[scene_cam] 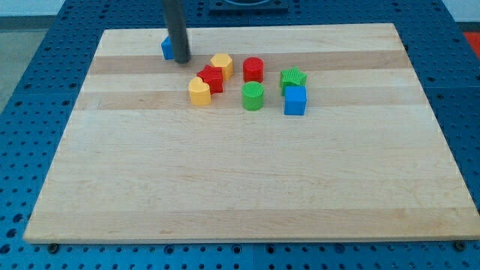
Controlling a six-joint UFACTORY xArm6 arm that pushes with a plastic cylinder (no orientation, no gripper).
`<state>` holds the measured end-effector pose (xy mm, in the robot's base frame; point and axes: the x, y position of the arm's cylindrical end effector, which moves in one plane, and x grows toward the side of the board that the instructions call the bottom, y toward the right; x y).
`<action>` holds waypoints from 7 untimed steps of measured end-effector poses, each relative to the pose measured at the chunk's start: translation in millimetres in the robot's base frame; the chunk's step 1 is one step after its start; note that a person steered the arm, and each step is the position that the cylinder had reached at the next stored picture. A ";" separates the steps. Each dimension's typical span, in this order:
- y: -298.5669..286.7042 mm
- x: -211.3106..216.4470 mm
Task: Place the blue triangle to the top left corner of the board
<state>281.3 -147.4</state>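
Observation:
The blue triangle (167,49) lies near the top of the wooden board (247,187), left of centre, partly hidden behind my rod. My tip (182,61) rests on the board right at the triangle's right side, touching or almost touching it. The board's top left corner (105,33) lies some way to the left of the triangle.
A cluster sits right of my tip: a yellow hexagon (222,65), a red star-like block (211,79), a yellow heart-like block (199,91), a red cylinder (253,69), a green cylinder (253,96), a green star (293,77) and a blue cube (295,100).

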 end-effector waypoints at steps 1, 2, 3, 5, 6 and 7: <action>-34.8 -0.1; -7.5 0.4; 55.4 -2.9; -17.1 -15.5; -53.9 -18.1; -22.4 -18.1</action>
<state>263.2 -169.8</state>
